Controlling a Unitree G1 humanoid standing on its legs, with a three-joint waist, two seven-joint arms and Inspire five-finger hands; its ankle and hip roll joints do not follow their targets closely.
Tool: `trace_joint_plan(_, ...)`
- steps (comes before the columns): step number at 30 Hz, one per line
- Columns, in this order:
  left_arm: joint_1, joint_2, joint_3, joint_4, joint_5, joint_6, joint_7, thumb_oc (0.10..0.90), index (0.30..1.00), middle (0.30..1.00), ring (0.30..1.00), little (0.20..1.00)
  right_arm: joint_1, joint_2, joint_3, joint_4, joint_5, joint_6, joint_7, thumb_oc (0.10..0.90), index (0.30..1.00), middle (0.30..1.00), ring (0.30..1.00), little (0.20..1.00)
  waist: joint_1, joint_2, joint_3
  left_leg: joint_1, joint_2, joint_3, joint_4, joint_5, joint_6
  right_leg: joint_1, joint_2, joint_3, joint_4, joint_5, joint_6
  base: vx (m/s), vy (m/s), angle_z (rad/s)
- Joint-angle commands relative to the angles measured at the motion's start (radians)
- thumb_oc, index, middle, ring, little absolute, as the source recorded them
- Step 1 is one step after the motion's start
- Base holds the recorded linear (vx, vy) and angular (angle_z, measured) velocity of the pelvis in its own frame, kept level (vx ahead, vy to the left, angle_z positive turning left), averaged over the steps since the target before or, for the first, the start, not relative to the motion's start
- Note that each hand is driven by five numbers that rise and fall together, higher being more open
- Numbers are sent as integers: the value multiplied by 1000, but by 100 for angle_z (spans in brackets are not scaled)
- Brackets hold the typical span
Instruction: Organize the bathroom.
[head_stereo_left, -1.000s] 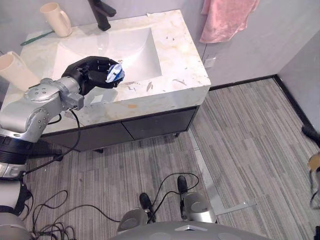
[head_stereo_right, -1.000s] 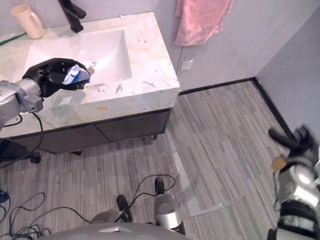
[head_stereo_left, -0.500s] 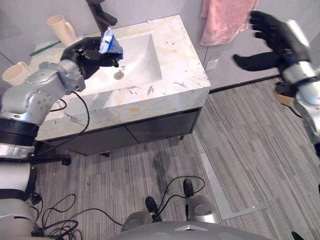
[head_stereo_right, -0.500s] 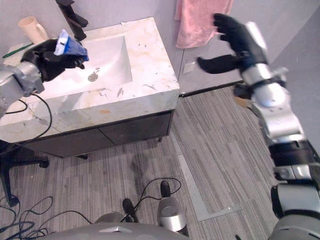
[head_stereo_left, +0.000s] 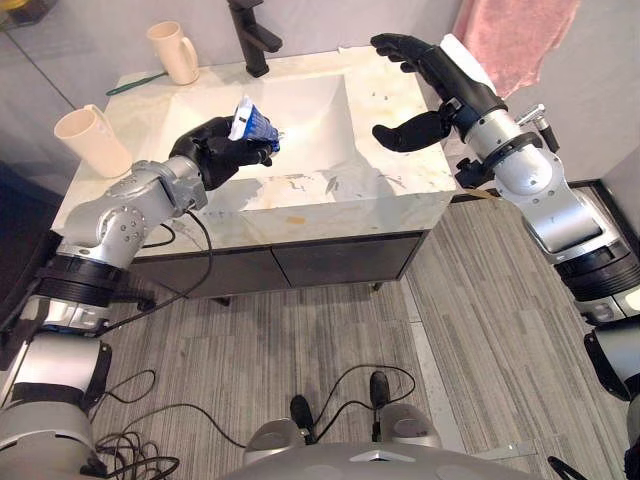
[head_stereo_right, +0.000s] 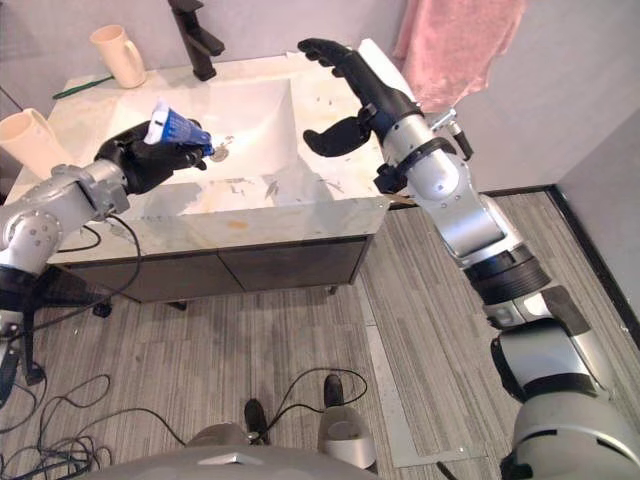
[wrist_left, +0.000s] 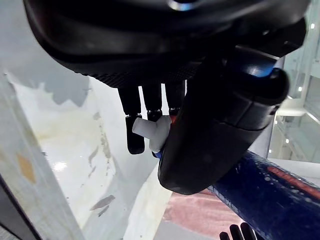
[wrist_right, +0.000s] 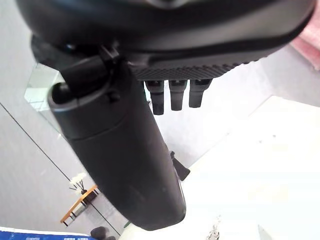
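My left hand (head_stereo_left: 213, 152) is shut on a blue and white toothpaste tube (head_stereo_left: 252, 122), holding it above the left rim of the white sink basin (head_stereo_left: 310, 110). In the left wrist view the tube's white cap (wrist_left: 150, 131) pokes out between the curled fingers, and its blue body (wrist_left: 272, 187) runs past the thumb. My right hand (head_stereo_left: 440, 80) hovers open over the right side of the marble counter (head_stereo_left: 400, 185), fingers straight and thumb spread, holding nothing.
A beige mug (head_stereo_left: 172, 50) and a green toothbrush (head_stereo_left: 135, 82) lie at the counter's back left. A second beige cup (head_stereo_left: 90, 140) stands at its left edge. A black faucet (head_stereo_left: 250, 35) rises behind the basin. A pink towel (head_stereo_left: 515, 40) hangs on the wall at right.
The camera has shifted. My right hand came from the far right to above the counter. My left hand barely moved, keeping the tube over the basin's left side.
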Motion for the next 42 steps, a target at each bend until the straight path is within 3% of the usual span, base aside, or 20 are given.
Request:
trace_joint_plan(1, -42, 11, 116, -56, -12, -141, -31, 400, 300, 300, 300, 300, -138, 17, 16, -36, -10, -31, -36, 800, 900, 900, 900, 900, 7, 2, -147, 7, 92, -27, 91, -73, -13, -39, -20, 59, 32, -133, 63, 29, -10, 4)
trace_joint_plan(8, -33, -13, 112, -66, 30, -162, -29, 400, 300, 300, 300, 300, -148, 91, 46, -55, 157, 87, -24, 800, 900, 900, 900, 900, 20, -2, -150, 15, 97, -37, 77, -64, -18, -34, -21, 49, 29, -132, 62, 26, -10, 6)
trace_joint_plan(9, -36, -17, 109, -63, 39, -173, -33, 400, 300, 300, 300, 300, -149, 110, 48, -57, 182, 118, -20, 800, 900, 900, 900, 900, 20, -2, -150, 15, 97, -38, 76, -62, -19, -34, -20, 48, 29, -133, 61, 34, -13, 3)
trace_joint_plan(10, -49, -27, 97, -74, 57, -186, -16, 400, 300, 300, 300, 300, -148, 168, 59, -53, 294, 201, -37, 800, 900, 900, 900, 900, 25, -6, -151, 15, 99, -41, 68, -58, -20, -32, -21, 43, 26, -132, 58, 39, -15, 3)
trace_joint_plan(17, -100, -43, 67, -74, 47, -166, 19, 400, 300, 300, 300, 300, -183, 268, 86, -31, 415, 275, -88, 800, 900, 900, 900, 900, 42, -13, -161, 16, 106, -50, 61, -45, -25, -23, -18, 28, 17, -130, 54, 40, -26, 5)
trace_joint_plan(24, -133, -75, 40, -60, 28, -125, 27, 400, 300, 300, 300, 300, -223, 339, 116, 9, 405, 221, -99, 800, 900, 900, 900, 900, 58, -19, -169, 17, 107, -66, 53, -40, -25, -10, -16, 18, 2, -126, 51, 34, -14, 5)
trace_joint_plan(27, -123, -97, 31, -45, -18, -26, 9, 400, 300, 300, 300, 300, -248, 360, 125, 17, 365, 181, -109, 800, 900, 900, 900, 900, 69, -20, -171, 20, 106, -74, 51, -42, -23, -5, -18, 10, -3, -123, 53, 41, -7, 9)
trace_joint_plan(29, -100, -116, 23, -33, -5, 2, 5, 400, 300, 300, 300, 300, -261, 369, 125, 12, 358, 167, -113, 800, 900, 900, 900, 900, 73, -21, -171, 21, 104, -78, 51, -45, -21, -3, -19, 7, -4, -122, 54, 31, 5, 9)
trace_joint_plan(42, -32, -134, 58, -63, 41, -8, 12, 400, 300, 300, 300, 300, -268, 363, 115, -42, 385, 197, -109, 800, 900, 900, 900, 900, 76, -25, -176, 27, 101, -75, 41, -52, -13, -2, -18, 11, -5, -122, 53, 3, 1, 2)
